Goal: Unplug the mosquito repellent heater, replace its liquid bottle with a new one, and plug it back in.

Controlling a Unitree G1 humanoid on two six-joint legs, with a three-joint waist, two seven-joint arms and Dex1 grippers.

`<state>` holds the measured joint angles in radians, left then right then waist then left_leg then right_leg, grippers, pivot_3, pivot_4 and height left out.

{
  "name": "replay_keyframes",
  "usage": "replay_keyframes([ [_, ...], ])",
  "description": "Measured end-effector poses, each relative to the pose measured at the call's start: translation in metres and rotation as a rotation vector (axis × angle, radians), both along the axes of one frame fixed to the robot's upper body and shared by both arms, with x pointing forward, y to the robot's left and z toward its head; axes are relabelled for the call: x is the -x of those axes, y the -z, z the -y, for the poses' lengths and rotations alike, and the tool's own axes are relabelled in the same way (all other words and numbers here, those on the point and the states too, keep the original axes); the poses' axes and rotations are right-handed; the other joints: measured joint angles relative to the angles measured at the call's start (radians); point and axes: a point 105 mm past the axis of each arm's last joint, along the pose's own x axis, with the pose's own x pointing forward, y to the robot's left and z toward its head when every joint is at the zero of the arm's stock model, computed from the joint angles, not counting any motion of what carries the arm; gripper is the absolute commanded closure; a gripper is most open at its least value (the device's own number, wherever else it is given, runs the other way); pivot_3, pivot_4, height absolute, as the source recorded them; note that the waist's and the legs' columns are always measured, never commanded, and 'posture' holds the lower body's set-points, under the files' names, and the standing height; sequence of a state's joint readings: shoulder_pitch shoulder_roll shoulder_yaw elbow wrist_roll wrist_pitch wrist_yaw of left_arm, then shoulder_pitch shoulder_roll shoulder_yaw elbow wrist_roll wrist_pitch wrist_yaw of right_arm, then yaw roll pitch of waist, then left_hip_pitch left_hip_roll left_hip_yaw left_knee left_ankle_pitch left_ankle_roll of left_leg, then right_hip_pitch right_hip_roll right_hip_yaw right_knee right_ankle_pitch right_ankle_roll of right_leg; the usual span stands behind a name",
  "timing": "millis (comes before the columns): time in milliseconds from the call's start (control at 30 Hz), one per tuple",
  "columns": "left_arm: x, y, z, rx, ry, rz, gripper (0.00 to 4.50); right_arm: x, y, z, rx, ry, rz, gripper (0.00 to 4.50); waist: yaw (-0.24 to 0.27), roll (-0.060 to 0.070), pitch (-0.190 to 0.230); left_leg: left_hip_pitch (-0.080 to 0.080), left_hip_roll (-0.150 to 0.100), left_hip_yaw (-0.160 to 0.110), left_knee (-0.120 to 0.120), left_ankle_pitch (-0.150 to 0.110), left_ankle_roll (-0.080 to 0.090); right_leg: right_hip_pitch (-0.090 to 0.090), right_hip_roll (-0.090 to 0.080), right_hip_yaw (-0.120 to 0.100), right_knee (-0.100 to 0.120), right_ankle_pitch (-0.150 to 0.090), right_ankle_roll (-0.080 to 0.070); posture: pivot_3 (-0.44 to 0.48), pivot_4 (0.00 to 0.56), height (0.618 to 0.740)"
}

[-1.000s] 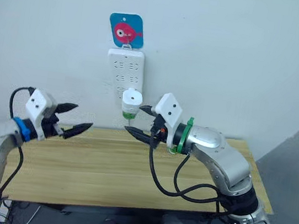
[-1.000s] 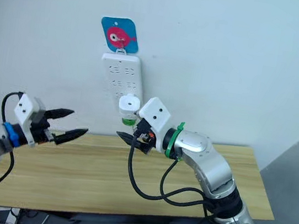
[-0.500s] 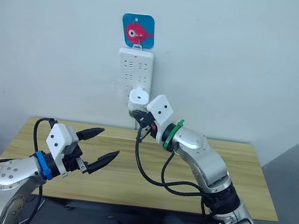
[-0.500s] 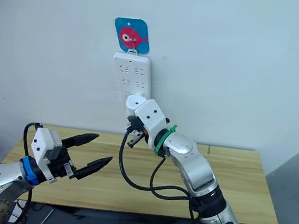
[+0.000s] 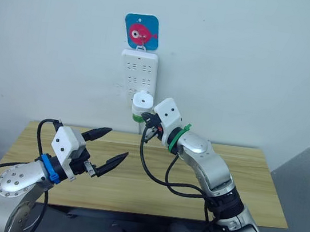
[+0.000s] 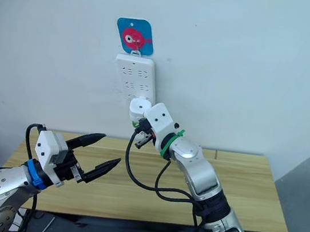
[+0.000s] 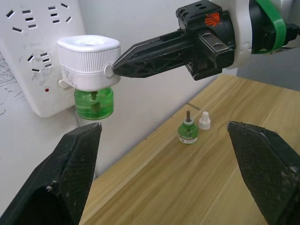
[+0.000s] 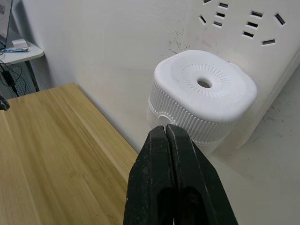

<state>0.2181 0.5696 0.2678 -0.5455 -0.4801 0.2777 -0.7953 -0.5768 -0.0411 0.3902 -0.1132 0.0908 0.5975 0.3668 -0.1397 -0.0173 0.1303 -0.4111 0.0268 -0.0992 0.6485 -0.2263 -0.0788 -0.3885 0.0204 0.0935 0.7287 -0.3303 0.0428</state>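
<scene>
White heater: the mosquito repellent heater (image 7: 88,54) sits plugged into the power strip (image 5: 138,73) on the wall, with its green liquid bottle (image 7: 93,102) screwed in below.
Right gripper: the right gripper (image 7: 117,68) has its two black fingers pressed together, nothing between them; the tips touch the ribbed side of the heater near a small round button.
Left gripper: the left gripper (image 5: 104,146) is spread wide and empty, hovering over the wooden table (image 5: 250,181), well apart from the heater and below it.
Spare bottle: a small green bottle (image 7: 187,131) stands upright on the table beyond the left gripper's fingers, under the right gripper, with a white cap (image 7: 204,121) just beside it.
Progress: the task is already under way; unplugging is not yet done, and the bottle swap and re-plugging remain.
Next need: the right gripper would probably have to open to grasp the heater body.
Writing: none legible; a blue card (image 5: 142,31) above the strip shows a pink fish picture, no text.
</scene>
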Motion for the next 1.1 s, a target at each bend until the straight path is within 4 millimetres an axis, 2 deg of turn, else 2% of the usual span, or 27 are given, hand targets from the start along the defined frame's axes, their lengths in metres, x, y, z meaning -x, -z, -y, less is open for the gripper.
replay_keyframes([
  [633, -0.002, 0.001, 0.001, 0.000, 0.010, -0.003, 0.00, 0.001, -0.001, -0.008, -0.012, 0.014, -0.002, 4.48, -0.001, 0.000, 0.000, 0.000, 0.001, 0.001, -0.001, 0.000, 0.000, 0.000, 0.001, 0.001, -0.001, 0.000, 0.000, -0.102, 0.101, 0.692],
  [1100, -0.004, 0.001, 0.002, 0.001, 0.011, -0.002, 0.00, -0.004, 0.006, -0.013, -0.020, 0.053, -0.026, 4.48, -0.001, 0.000, 0.001, 0.002, 0.001, 0.002, -0.001, 0.000, 0.000, 0.000, 0.002, 0.002, -0.001, 0.001, -0.001, -0.098, 0.106, 0.692],
])
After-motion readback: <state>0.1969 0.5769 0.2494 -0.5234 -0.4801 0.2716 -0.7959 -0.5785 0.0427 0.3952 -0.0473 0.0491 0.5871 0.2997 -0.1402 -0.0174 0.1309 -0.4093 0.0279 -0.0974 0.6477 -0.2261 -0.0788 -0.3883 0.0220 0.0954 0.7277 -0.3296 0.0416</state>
